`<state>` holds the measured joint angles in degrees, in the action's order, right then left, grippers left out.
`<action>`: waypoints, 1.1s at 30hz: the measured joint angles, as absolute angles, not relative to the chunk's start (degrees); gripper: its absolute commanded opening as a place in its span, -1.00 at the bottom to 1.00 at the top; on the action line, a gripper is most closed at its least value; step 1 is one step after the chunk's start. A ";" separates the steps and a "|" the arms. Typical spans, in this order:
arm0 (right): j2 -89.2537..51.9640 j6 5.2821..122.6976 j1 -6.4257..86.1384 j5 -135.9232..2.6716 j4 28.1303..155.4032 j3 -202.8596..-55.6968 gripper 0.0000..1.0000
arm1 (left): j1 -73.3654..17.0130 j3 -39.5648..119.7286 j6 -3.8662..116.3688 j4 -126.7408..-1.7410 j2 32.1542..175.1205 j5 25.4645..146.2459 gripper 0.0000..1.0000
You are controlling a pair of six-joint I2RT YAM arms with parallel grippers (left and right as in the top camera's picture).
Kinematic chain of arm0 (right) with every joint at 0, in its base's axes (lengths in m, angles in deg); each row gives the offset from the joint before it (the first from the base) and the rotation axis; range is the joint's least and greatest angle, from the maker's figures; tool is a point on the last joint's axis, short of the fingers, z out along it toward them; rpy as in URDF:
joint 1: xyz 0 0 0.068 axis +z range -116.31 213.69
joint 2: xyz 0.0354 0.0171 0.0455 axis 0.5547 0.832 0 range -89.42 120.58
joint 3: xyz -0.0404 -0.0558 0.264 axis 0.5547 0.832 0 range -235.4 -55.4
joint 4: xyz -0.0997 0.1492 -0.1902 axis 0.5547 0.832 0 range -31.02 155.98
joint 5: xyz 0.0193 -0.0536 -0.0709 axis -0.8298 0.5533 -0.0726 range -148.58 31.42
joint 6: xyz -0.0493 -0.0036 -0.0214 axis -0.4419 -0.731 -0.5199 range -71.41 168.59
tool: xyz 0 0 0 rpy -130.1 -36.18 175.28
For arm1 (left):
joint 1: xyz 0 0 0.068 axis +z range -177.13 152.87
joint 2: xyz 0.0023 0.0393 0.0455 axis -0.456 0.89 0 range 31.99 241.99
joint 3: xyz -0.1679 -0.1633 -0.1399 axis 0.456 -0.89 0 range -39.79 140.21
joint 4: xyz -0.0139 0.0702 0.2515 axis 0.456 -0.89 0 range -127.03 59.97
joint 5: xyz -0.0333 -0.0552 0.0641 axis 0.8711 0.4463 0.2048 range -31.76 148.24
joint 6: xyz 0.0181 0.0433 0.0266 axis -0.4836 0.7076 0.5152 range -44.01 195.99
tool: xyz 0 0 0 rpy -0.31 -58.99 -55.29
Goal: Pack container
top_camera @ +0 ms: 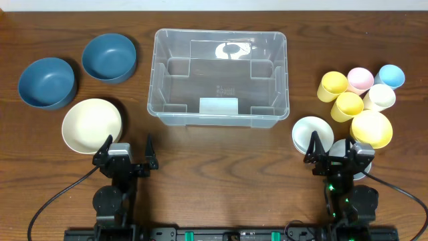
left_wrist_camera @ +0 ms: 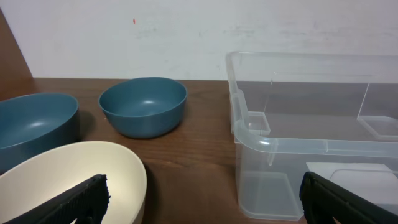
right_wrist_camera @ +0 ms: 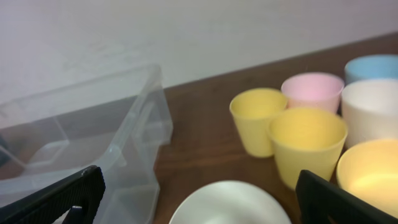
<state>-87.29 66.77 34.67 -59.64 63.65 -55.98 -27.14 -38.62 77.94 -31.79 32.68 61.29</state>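
The container (top_camera: 221, 75) sits upright in the middle of the table (top_camera: 221, 174), its long side toward me, with nothing inside it. My left gripper (top_camera: 127, 150) hangs on the near side of the container, off its near left corner and well apart from the rim. My right gripper (top_camera: 331, 148) hangs on the same near side, off the near right corner, and is also clear of the rim. Both sets of jaws stand wide apart and hold nothing.

There is one container. Left of it I count three bowls. One blue bowl (top_camera: 109, 57) is just beside the container's left wall toward the far end. A second blue bowl (top_camera: 47, 82) lies farther left. One cream bowl (top_camera: 91, 125) sits off the near left corner, just beside my left gripper.

Right of the container I count five cups huddled together: two yellow cups (top_camera: 332, 86) (top_camera: 348, 106), one pink cup (top_camera: 360, 79), one light blue cup (top_camera: 390, 75) and one white cup (top_camera: 379, 97). A yellow bowl (top_camera: 372, 128) stands on the near side of that cluster. A pale bowl (top_camera: 312, 132) lies off the container's near right corner, and my right gripper hangs partly over it. A pale round thing (top_camera: 360, 175) shows beneath my right gripper. It may be another bowl, but it is mostly hidden and I cannot tell.
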 measured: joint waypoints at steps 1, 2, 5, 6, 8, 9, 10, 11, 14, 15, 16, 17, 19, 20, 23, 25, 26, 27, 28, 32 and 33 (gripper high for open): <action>-86.46 67.38 34.67 -60.23 64.19 -56.13 0.98 | -27.14 -38.62 77.94 -31.79 32.68 61.29 0.96; -85.56 67.81 34.67 -60.95 65.11 -56.59 0.98 | -27.14 -38.62 77.94 -31.79 32.68 61.29 0.96; -82.30 68.78 34.67 -63.64 71.08 -59.94 0.98 | -27.14 -38.62 77.94 -31.79 32.68 61.29 0.96; -80.55 69.08 34.67 -64.71 73.96 -62.39 0.98 | -27.14 -38.62 77.94 -31.77 32.68 61.29 0.96; -78.41 69.21 34.67 -65.52 77.85 -66.34 0.98 | -27.14 -38.62 77.94 -31.82 32.68 61.27 0.96; -76.64 69.17 34.67 -66.02 80.35 -69.97 0.98 | -27.14 -38.62 77.97 -31.82 32.68 61.29 0.96; -75.31 69.17 34.67 -66.35 81.94 -73.05 0.99 | -27.14 -38.62 77.94 -31.79 32.68 61.29 0.96; -74.11 69.10 34.67 -66.57 84.13 -75.98 0.99 | -27.14 -38.62 77.94 -31.77 32.68 61.29 0.96; -69.54 68.58 34.67 -67.03 91.21 -86.97 0.99 | -27.14 -38.62 77.94 -31.77 32.68 61.29 0.96; -67.64 68.21 34.67 -67.18 94.62 -91.08 0.99 | -27.14 -38.62 77.97 -31.82 32.68 61.29 0.96; -65.95 67.79 34.67 -67.21 97.29 -94.47 0.99 | -27.14 -38.62 77.94 -31.79 32.68 61.29 0.96; -63.97 67.33 34.67 -67.18 100.30 -98.27 0.98 | -27.14 -38.62 77.94 -31.82 32.68 61.29 0.96; -60.25 66.55 34.67 -66.88 107.56 -104.79 0.98 | -27.14 -38.62 77.92 -31.79 32.68 61.27 0.96; -57.95 66.20 34.67 -66.68 112.04 -108.46 0.99 | -27.14 -38.62 77.92 -31.77 32.68 61.27 0.96; -50.72 65.26 34.67 -65.59 124.41 -119.08 0.99 | -27.14 -38.62 77.97 -31.82 32.70 61.29 0.96; -45.12 64.03 34.67 -64.95 133.24 -126.69 0.99 | -27.14 -38.62 77.97 -31.79 32.68 61.29 0.96; -43.03 63.22 34.67 -64.74 135.84 -129.40 0.99 | -27.14 -38.62 77.97 -31.82 32.68 61.27 0.96; -41.12 62.48 34.67 -64.56 138.84 -131.82 0.98 | -27.14 -38.62 77.94 -31.82 32.68 61.29 0.96; -39.09 61.50 34.67 -64.43 141.39 -134.29 0.98 | -27.14 -38.62 77.94 -31.82 32.70 61.29 0.96; -34.74 59.57 34.67 -64.54 144.67 -137.92 0.99 | -27.14 -38.62 77.94 -31.82 32.68 61.29 0.96; -34.17 59.33 34.67 -64.67 144.85 -137.94 0.99 | -27.14 -38.62 77.94 -31.84 32.68 61.29 0.96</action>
